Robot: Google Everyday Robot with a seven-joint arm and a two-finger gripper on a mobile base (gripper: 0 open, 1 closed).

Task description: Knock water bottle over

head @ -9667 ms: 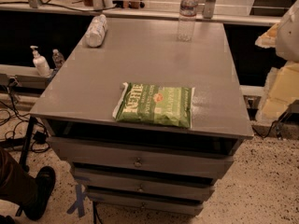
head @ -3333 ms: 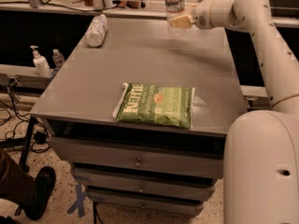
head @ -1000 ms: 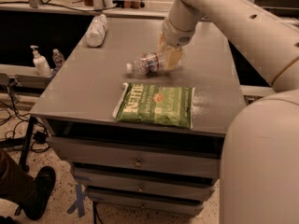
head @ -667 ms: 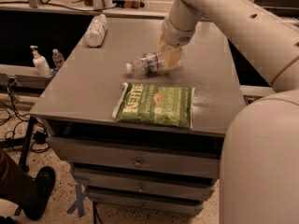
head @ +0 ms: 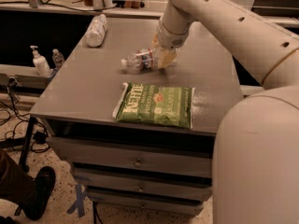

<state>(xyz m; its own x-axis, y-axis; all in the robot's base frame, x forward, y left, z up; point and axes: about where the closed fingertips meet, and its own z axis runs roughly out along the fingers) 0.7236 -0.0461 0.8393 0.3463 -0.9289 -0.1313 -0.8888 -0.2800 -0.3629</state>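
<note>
The water bottle (head: 139, 60) is seen lying on the table (head: 88, 90), its base hidden by the gripper (head: 164, 58); whether it is grasped cannot be told.

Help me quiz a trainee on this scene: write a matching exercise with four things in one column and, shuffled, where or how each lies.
Things:
1. bottle
2. gripper
3. chip bag
4. white roll

Places:
A. flat near the front edge of the table
B. lying at a far corner of the table
C. on its side, mid-table
D. at the bottle's base end

Pairs: 1-C, 2-D, 3-A, 4-B
</note>
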